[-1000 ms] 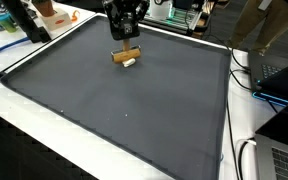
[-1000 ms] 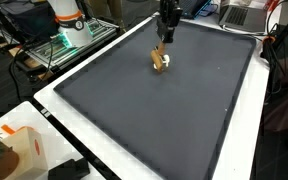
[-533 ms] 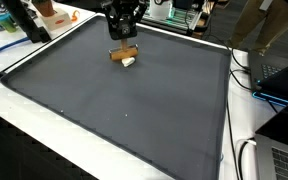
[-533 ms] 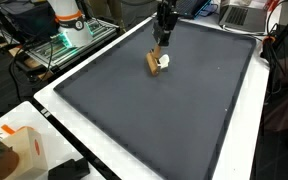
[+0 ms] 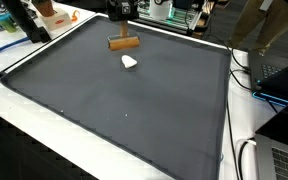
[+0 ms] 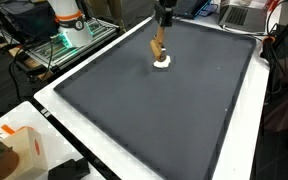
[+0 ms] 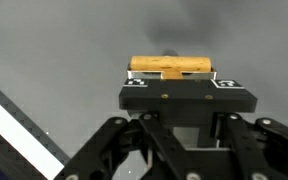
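Note:
A short wooden roller (image 5: pixel 123 43) hangs level above the dark mat (image 5: pixel 114 110), with my gripper shut on it from above. In an exterior view the roller (image 6: pixel 157 48) looks tilted under the gripper (image 6: pixel 161 34). A small white piece (image 5: pixel 130 63) lies on the mat just below and in front of the roller, apart from it; the white piece (image 6: pixel 163 62) shows in both exterior views. In the wrist view the roller (image 7: pixel 171 67) lies crosswise beyond the gripper (image 7: pixel 171 76), whose body hides the fingertips.
The mat covers a white table (image 5: pixel 44 140). An orange object (image 5: pixel 50 14) and blue things (image 5: pixel 4 40) sit at one corner. A laptop (image 5: pixel 284 75) and cables lie past the mat's edge. A white machine with green light (image 6: pixel 69 30) stands beside the table.
The gripper has risen with the wooden roller, lifting it off the mat. The white piece that lay against the roller has stayed on the mat.

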`<state>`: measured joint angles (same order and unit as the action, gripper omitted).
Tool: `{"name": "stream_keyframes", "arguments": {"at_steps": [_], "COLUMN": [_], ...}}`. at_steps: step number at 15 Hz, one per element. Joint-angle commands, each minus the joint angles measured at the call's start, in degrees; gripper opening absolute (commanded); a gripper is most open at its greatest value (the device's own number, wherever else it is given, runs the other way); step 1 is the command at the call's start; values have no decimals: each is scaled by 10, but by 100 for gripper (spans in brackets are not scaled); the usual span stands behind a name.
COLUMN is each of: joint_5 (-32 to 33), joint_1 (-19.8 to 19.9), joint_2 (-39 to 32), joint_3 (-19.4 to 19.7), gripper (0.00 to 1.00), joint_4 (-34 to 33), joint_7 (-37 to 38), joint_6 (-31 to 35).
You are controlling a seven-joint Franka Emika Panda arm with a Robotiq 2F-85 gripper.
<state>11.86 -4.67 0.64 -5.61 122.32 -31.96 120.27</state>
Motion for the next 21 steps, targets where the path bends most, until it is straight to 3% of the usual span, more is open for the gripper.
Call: {"name": "stream_keyframes", "arguments": {"at_steps": [1, 10, 21], "joint_5": [-16, -11, -39], "joint_1": [-6, -5, -3], "joint_2": [20, -54, -72], "joint_3": [1, -2, -10], "gripper": [23, 23, 23], "joint_4": [15, 25, 27], "joint_7": [-21, -31, -90], "joint_6": [-1, 95, 113]}}
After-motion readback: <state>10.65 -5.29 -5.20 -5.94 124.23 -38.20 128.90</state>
